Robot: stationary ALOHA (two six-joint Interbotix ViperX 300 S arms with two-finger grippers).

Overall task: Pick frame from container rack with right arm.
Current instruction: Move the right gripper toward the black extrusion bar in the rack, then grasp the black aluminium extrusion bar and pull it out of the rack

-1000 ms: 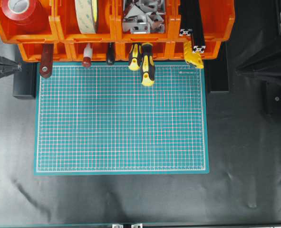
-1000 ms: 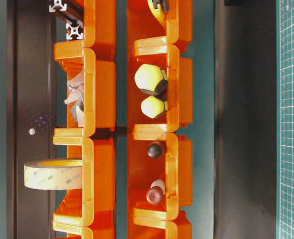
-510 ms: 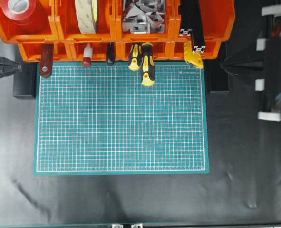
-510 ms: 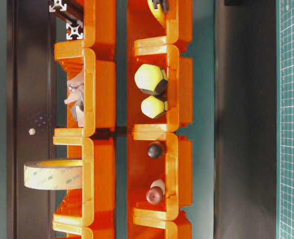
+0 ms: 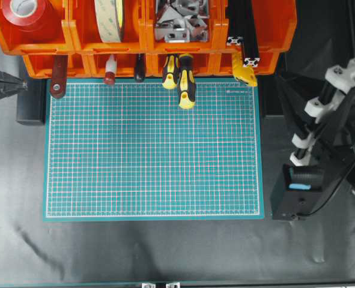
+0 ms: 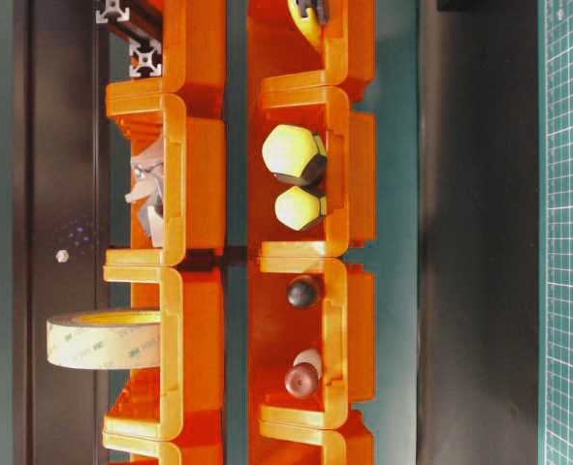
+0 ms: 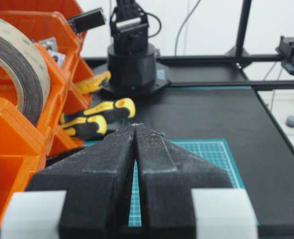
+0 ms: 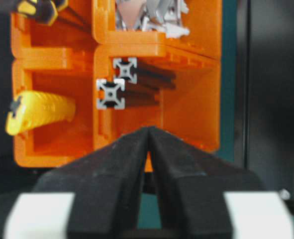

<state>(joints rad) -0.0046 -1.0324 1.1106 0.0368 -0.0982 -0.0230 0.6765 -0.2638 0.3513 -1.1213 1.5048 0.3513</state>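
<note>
orange plastic bins of your container rack point(image 5: 144, 36) hold two slotted black frame point(image 8: 118, 84) bars, silvery ends out, in the upper right bin; your right gripper point(image 8: 149, 132) faces them with fingertips pressed together, left gripper point(image 7: 135, 127) closed, beside the gridded green cutting mat point(image 5: 153, 150)

A green gridded cutting mat point(image 5: 153, 150) is laid flat on a bench covered in wrinkled black sheet point(image 5: 165, 252), backed by a white wall point(image 7: 211, 25).

Black frame point(image 8: 137, 82) in orange container rack point(image 8: 186, 107)
</note>
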